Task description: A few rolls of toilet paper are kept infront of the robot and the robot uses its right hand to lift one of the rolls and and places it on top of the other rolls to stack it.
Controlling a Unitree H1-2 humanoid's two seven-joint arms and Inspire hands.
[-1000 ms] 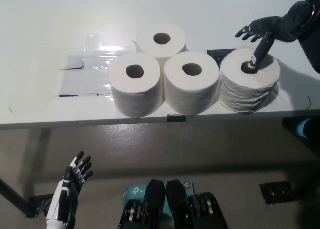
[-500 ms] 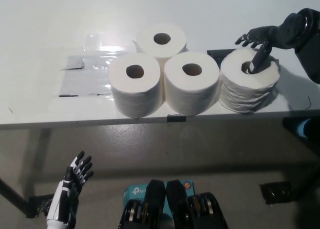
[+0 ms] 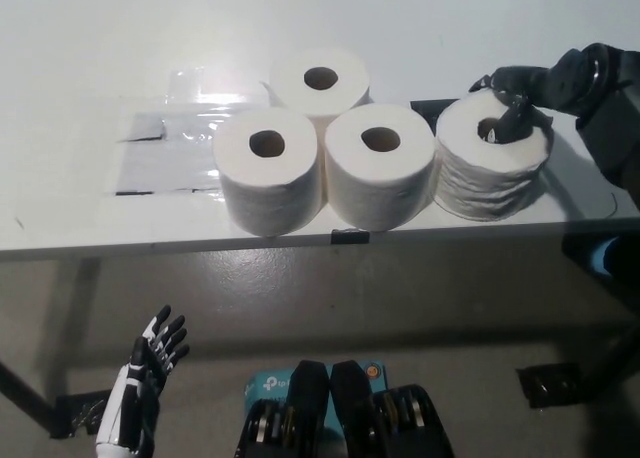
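Toilet rolls grouped on white table [image 3: 80,218].
Rightmost roll [image 3: 493,168] is pinched at its core by black right hand [image 3: 525,96]; white left hand [image 3: 140,383] is kept low, fingers spread, holding nothing.

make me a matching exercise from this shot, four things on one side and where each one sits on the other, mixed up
Things:
1. right hand
2. left hand
3. back roll
4. ragged roll

Places:
A. behind the two front rolls, farthest from the table edge
B. low at picture left, below the table edge, fingers apart
C. on top of the ragged roll, a finger in its core
D. rightmost on the table, beside the middle front roll

Pairs: 1-C, 2-B, 3-A, 4-D
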